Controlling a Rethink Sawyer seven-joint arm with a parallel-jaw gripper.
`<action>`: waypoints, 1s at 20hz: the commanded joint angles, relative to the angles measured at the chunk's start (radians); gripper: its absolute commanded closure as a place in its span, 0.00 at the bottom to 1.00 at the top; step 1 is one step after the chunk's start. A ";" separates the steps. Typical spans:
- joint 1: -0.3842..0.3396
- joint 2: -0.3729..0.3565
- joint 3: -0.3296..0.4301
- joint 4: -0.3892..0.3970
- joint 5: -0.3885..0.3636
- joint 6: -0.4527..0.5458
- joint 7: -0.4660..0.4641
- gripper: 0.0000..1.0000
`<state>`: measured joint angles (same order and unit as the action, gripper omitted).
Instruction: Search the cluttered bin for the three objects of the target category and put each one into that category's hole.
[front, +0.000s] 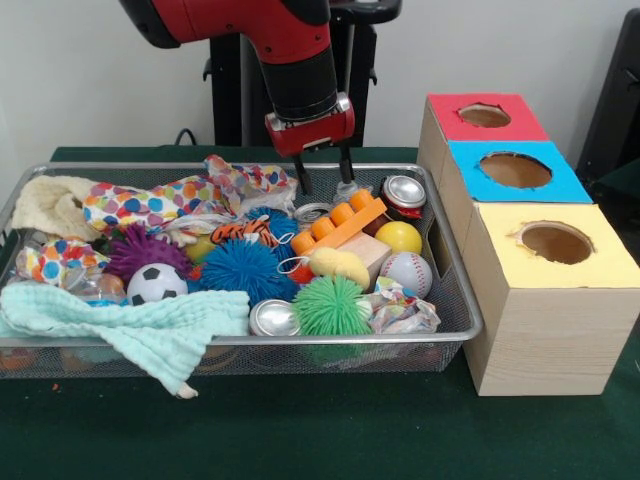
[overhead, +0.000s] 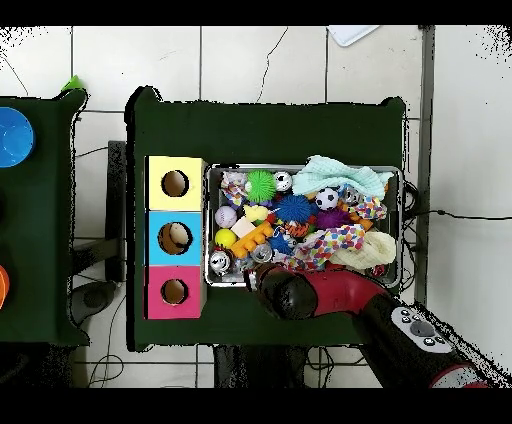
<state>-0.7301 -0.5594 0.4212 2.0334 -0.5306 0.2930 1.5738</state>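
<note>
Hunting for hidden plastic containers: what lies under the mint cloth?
The mint cloth drapes over the bin's front rim beside a soccer ball. Anything beneath is covered.

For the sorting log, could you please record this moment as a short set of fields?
arm: red and black arm reaching down over the far side of the silver wire-mesh bin
gripper: gripper open, fingers apart above the clutter, holding nothing
target seen: one transparent crinkly plastic container near the green cloth
goal: round hole in the blue-topped wooden box, middle of three
</note>
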 joint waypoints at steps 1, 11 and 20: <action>0.002 0.028 0.060 -0.119 -0.063 0.052 -0.058 0.00; 0.015 0.045 0.045 -0.136 -0.086 0.027 -0.041 0.00; 0.009 0.057 0.054 -0.144 -0.100 0.025 -0.039 0.00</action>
<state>-0.7248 -0.5326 0.4212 2.0121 -0.5780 0.2930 1.5738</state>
